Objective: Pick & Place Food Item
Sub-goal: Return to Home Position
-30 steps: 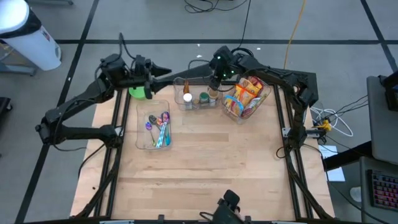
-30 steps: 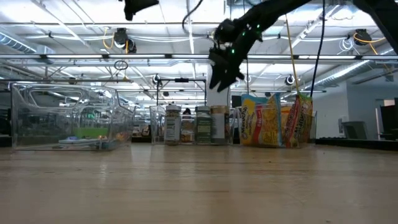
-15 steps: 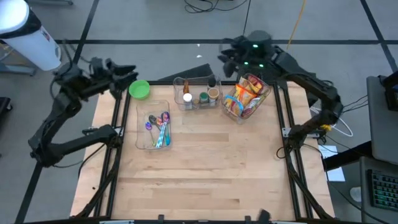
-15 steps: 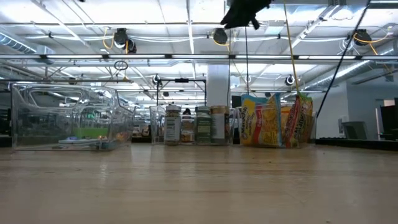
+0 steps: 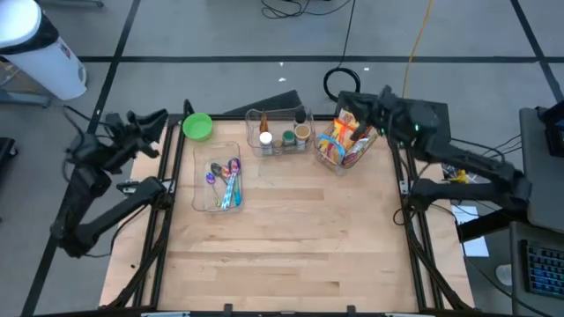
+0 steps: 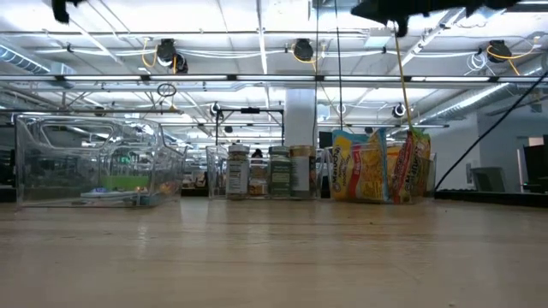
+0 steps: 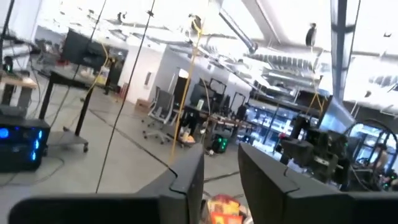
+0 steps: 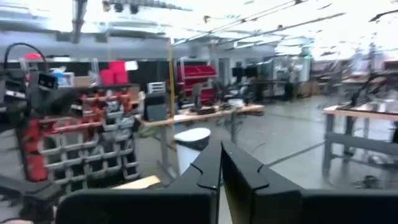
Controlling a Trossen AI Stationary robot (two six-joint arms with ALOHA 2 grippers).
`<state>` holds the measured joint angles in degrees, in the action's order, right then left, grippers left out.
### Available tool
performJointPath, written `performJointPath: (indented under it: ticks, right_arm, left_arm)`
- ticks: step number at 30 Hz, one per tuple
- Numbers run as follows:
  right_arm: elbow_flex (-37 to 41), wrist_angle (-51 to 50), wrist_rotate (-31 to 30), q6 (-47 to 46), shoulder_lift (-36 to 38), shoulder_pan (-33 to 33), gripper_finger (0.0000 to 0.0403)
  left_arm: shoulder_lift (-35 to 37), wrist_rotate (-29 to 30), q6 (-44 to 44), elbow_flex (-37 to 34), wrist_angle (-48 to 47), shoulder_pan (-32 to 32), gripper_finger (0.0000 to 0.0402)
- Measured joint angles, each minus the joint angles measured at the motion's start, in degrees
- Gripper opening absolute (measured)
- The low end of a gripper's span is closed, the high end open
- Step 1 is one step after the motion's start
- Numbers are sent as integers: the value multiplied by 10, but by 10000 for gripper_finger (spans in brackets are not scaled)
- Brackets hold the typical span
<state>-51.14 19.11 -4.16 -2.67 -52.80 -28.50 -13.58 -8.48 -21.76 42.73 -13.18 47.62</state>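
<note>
The noodle packs (image 5: 345, 139) stand in the right transparent bin (image 5: 320, 154), the spice bottles (image 5: 282, 138) in the middle transparent bin (image 5: 276, 117), and the spoons (image 5: 225, 176) in the left transparent bin (image 5: 204, 199). Nothing looks left to carry, so the job now is judged to be folding both arms home. The left gripper (image 5: 159, 118) hangs off the wooden table's (image 5: 291, 246) left edge, near the green bowl (image 5: 197, 127), its fingers a little apart and empty (the left wrist view shows the room through the gap). The right gripper (image 5: 361, 104) sits high above the far rim of the right bin, fingers together, holding nothing. To do this well, the right arm should probably keep its height and draw back away from the packs rather than across them, since they stand taller than the bin wall and a brush could tip them. The left arm should swing clear of the bowl and the frame rails, slowly and evenly.
</note>
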Motion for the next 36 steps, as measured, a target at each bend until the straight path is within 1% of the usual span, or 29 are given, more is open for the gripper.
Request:
performJointPath:
  ticks: [3, 6, 10, 17, 21, 25, 29, 32, 36]
  right_arm:
    - [78, 41, -44, -3, 38, 21, 5]
    - [146, 81, -65, -28, 65, 35, 3]
    - [224, 130, -66, -43, 84, 43, 1]
    - [331, 160, -80, -87, 120, 42, 1]
    - [383, 176, -79, -103, 171, 37, 1]
    - [417, 141, -80, -102, 235, 25, 1]
    - [428, 80, -80, -102, 295, 12, 0]
    - [428, 26, -80, -104, 324, 4, 0]
    - [428, -41, -81, -103, 350, -7, 0]
  left_arm:
    - [14, 0, -17, -61, 45, 0, 102]
    - [10, 0, -29, -113, 89, 0, 102]
    - [-7, -4, -30, -161, 152, -2, 101]
    - [-48, -4, -43, -224, 206, -25, 101]
    - [-60, 6, -42, -238, 231, -39, 101]
    - [-59, 10, -34, -238, 231, -43, 101]
    - [-58, 10, -24, -238, 229, -43, 101]
    - [-58, 10, -8, -238, 216, -43, 101]
    - [-59, 10, 5, -238, 167, -43, 101]
